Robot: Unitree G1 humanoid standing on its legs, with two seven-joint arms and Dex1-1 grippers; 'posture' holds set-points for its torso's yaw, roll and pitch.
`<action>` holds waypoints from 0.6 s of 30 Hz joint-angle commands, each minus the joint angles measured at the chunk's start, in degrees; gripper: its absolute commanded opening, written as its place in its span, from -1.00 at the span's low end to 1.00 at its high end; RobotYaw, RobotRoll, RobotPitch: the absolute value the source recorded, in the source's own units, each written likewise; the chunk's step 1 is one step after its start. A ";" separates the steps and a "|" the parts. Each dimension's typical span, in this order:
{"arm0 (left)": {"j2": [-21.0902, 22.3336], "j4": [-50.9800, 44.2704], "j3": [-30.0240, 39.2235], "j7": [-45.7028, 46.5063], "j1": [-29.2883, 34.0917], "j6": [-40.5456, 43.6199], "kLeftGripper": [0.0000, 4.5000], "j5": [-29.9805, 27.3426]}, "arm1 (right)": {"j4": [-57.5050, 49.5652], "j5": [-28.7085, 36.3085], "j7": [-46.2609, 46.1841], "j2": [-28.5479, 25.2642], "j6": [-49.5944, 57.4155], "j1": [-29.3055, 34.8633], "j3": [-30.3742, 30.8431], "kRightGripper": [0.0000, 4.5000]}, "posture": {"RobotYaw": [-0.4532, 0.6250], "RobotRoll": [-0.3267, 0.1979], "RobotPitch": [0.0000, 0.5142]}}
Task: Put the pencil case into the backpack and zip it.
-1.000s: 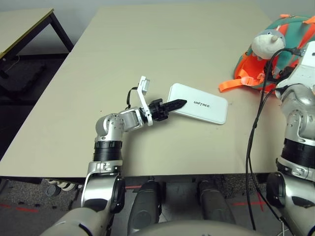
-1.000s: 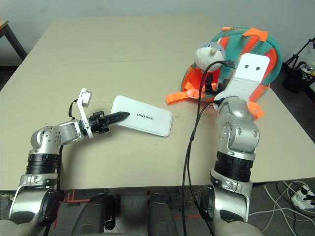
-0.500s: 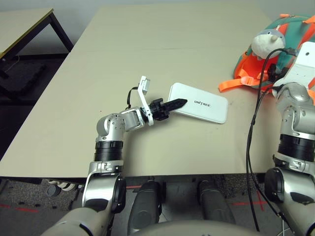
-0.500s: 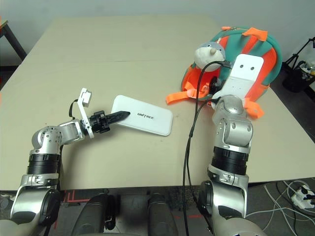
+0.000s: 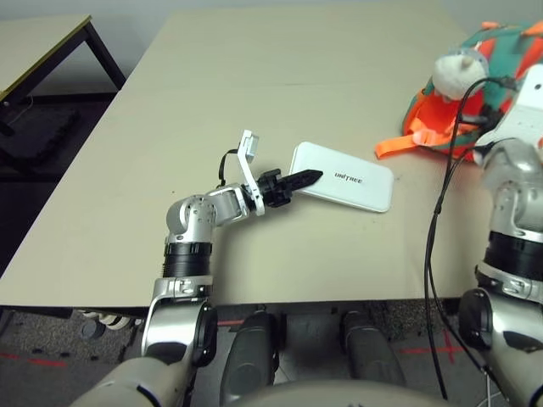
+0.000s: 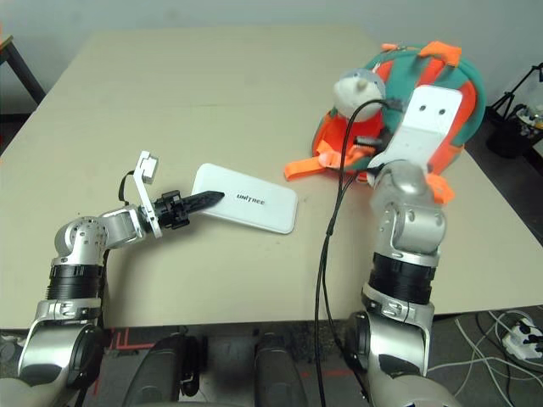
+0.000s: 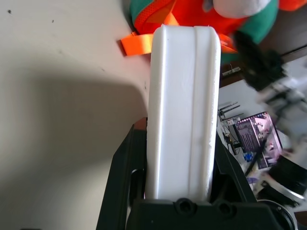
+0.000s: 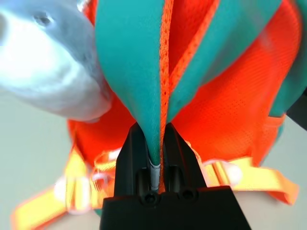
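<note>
My left tool (image 7: 178, 191) clamps the pencil case (image 6: 246, 199) well back from the surface's (image 6: 212, 280) front edge; my right tool (image 8: 160, 143) pinches the backpack's (image 6: 467, 106) fabric.

Dark lettering on top of the flat white case (image 6: 244, 199) reads "UNITREE". It stands in capitals along the middle of the lid.

We see a pale table (image 6: 170, 76) below both hands, left (image 5: 318, 176) and right (image 8: 152, 125). Well left of the left hand, we spot another table (image 5: 38, 42); right of the right hand, a dark bin (image 6: 509, 136) and, nearer us, white cables (image 6: 475, 363) on the floor (image 6: 450, 386).
</note>
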 commanded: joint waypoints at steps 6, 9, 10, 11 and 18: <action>4.31 7.76 0.91 -0.50 0.19 -5.13 -0.35 3.81 | -22.93 17.15 15.91 -10.22 29.27 1.53 -11.68 -0.96 | -0.55 0.25 -0.60; 6.90 14.28 0.73 -2.57 -1.92 -7.87 -0.35 5.26 | -23.36 35.46 23.61 -21.50 29.80 7.30 -23.04 -0.96 | -0.72 0.25 -0.63; 7.64 16.68 0.53 -3.32 -3.23 -8.76 -0.35 5.71 | -21.93 42.86 24.98 -26.75 29.80 10.17 -27.96 -0.96 | -0.75 0.25 -0.64; 8.17 18.62 0.24 -3.95 -4.44 -9.53 -0.35 6.04 | -20.43 48.91 25.55 -31.35 29.80 12.93 -31.99 -0.96 | -0.77 0.25 -0.64; 9.22 28.90 -1.63 -7.38 -11.69 -14.08 -0.35 8.19 | -11.79 85.20 9.87 -46.10 24.83 36.43 -52.05 -0.96 | -0.89 0.25 -0.67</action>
